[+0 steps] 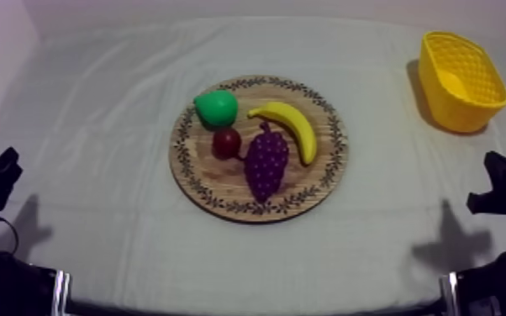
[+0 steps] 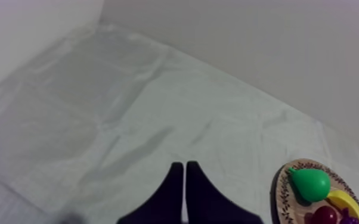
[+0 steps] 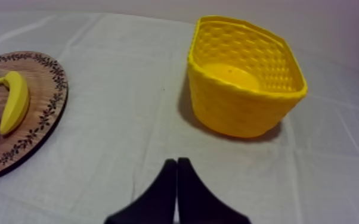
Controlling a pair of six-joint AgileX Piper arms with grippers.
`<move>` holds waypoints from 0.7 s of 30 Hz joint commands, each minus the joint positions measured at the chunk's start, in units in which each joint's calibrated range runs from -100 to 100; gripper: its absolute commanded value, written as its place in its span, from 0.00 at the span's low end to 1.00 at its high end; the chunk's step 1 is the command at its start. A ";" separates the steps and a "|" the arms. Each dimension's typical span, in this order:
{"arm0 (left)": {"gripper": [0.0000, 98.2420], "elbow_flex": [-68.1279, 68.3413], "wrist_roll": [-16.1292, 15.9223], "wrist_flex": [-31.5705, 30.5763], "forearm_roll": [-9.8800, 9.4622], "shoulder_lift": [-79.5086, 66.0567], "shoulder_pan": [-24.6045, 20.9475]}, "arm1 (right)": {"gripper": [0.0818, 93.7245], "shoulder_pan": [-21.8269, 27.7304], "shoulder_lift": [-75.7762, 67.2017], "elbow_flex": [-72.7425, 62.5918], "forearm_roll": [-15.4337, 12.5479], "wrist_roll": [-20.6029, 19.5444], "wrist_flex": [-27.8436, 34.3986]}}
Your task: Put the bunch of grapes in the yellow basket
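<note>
My left fingers [image 2: 173, 184], right fingers [image 3: 167, 182] pressed together, holding nothing. Grapes [image 1: 266, 161] on board [image 1: 197, 181], ahead-left of right fingers; long axis stem-far, tip toward me. Top view: whole bunch; right wrist: purple edge.

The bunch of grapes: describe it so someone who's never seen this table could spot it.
In the middle of the table lies a round wooden board with a patterned rim. On it, between the small red fruit and the banana, is the bunch of grapes. It alone is purple and knobbly, tapering toward the board's near rim.
</note>
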 commanded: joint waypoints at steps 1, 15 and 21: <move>0.00 0.00 -0.04 -0.01 0.01 0.05 -0.03 | 0.01 -0.52 -0.03 0.00 0.01 -0.08 0.00; 0.00 0.00 -0.03 -0.01 0.01 0.05 -0.03 | 0.01 -0.61 1.02 -0.03 0.95 -3.55 -0.50; 0.00 0.00 -0.01 -0.01 0.01 0.05 -0.03 | 0.00 -1.88 8.57 -5.27 2.93 -6.97 -2.36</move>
